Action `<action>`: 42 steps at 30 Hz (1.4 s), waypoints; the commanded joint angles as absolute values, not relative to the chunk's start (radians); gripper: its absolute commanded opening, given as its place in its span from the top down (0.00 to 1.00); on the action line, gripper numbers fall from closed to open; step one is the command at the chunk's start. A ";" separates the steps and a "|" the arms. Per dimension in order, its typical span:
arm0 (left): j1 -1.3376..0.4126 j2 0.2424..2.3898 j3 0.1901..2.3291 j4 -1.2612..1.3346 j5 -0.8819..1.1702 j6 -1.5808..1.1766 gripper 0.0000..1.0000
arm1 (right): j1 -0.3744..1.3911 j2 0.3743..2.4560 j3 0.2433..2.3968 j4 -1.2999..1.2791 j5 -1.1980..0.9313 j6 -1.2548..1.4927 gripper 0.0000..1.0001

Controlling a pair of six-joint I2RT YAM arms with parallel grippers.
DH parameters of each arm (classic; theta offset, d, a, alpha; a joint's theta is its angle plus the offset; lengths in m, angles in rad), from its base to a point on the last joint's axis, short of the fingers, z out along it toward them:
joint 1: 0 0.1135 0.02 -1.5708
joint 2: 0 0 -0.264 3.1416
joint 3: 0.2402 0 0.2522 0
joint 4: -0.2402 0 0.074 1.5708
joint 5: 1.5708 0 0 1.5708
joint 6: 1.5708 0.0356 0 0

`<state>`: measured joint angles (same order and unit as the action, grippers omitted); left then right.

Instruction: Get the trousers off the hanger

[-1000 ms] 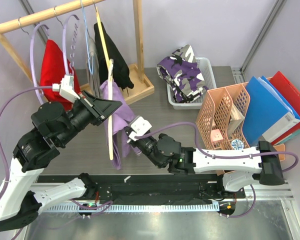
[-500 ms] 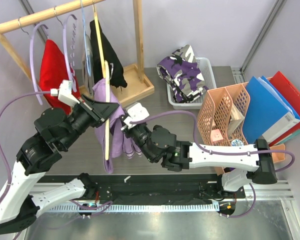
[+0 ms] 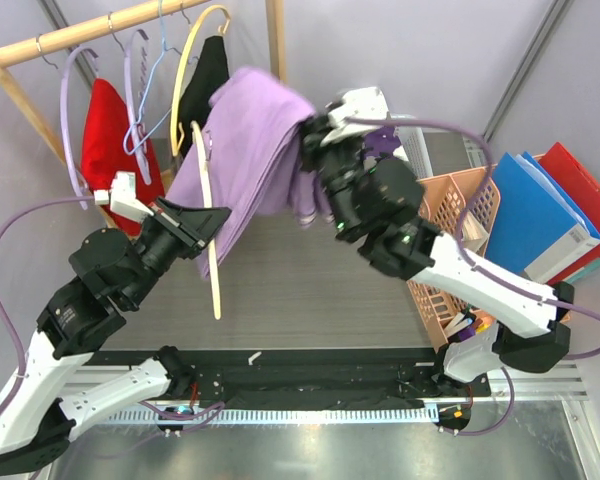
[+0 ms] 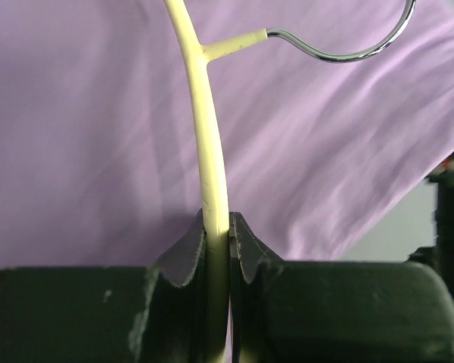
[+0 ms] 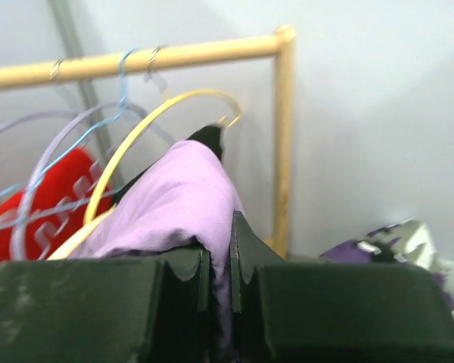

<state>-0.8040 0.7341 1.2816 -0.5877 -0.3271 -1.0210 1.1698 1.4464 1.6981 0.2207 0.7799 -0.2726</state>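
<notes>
Both grippers are closed on something. Your left gripper (image 4: 218, 227) clamps the yellow hanger (image 3: 216, 285). Your right gripper (image 5: 218, 227) pinches a fold of the lilac trousers (image 3: 245, 140), held high above the table (image 3: 310, 290) beside the wooden rail (image 3: 90, 35). The trousers run lengthwise from that pinch down and left to the hanger, whose long axis points from the rail toward the near edge.

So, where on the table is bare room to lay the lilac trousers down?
The grey tabletop is bare in the middle, between the left arm and the right arm, nearer than the held lilac trousers. The right side is crowded with the peach organiser and folders; the back left with the rack's hanging garments.
</notes>
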 commanded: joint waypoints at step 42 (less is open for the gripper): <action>-0.798 0.630 1.282 -0.649 -0.350 -1.017 1.00 | 0.775 1.627 1.831 0.337 0.913 -0.230 0.99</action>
<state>-0.8036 0.6476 1.2903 -0.6678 -0.3122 -1.0130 0.8288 1.5627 1.6363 0.1875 0.9199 -0.2085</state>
